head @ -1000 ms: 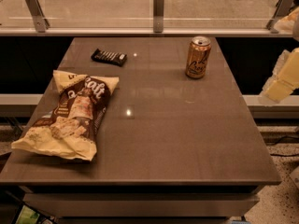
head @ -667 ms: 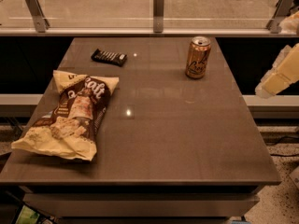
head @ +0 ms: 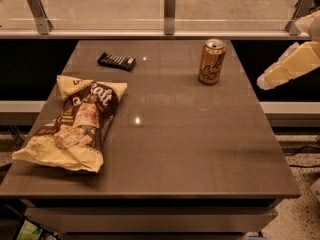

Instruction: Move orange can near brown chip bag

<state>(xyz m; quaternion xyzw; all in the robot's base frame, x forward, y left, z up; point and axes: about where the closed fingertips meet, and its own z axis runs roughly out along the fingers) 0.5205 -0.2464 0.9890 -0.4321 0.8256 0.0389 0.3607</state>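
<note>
Camera view — end effector (head: 270, 78) beside table (head: 200, 149)

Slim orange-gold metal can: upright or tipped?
Upright: the orange can stands base-down, silver top up. The gripper is beyond the brown table's right edge.

The table (head: 200, 149) stands in front of a railing (head: 169, 9) that runs along its far side. On it, the chip bag (head: 77, 126) lies flat along the left side, one end near the front-left edge. Behind the bag, toward the far edge and apart from it, lies a candy bar (head: 116, 61). The can (head: 211, 62) stands upright at the far right, well apart from the bag. The gripper (head: 272, 76) hangs out past the table's right edge, to the right of the can and clear of it.
</note>
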